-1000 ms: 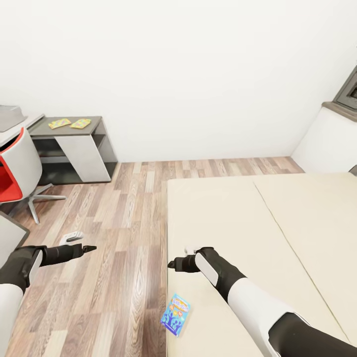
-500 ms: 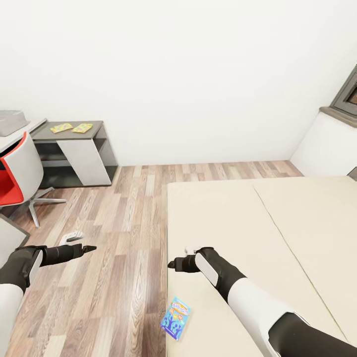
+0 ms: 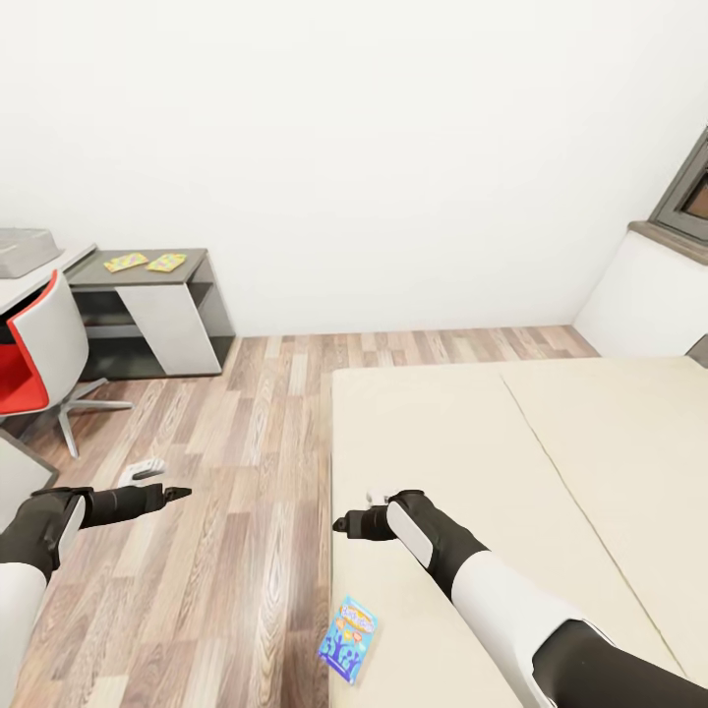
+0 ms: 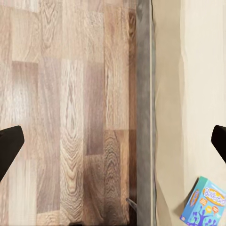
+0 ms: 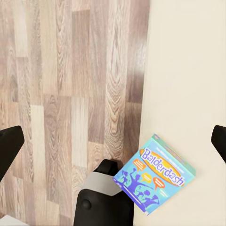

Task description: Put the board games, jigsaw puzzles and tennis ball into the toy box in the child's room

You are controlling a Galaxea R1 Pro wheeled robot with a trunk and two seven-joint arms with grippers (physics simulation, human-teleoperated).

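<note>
View tilting upward, cabinet top [image 3: 147, 265] with jigsaw puzzles [image 3: 146, 263] sliding lower in frame, blue board game [image 3: 348, 638] nearer the bottom edge, window frame [image 3: 688, 197] dropping further into view.

Office chair [image 3: 34, 364], red seat and white back, on grey star base, far left. Small grey part of my left wrist above plank floor [image 3: 246, 462]. Plain white wall [image 3: 374, 147]. Dark-framed window [image 3: 691, 192], upper right.
</note>
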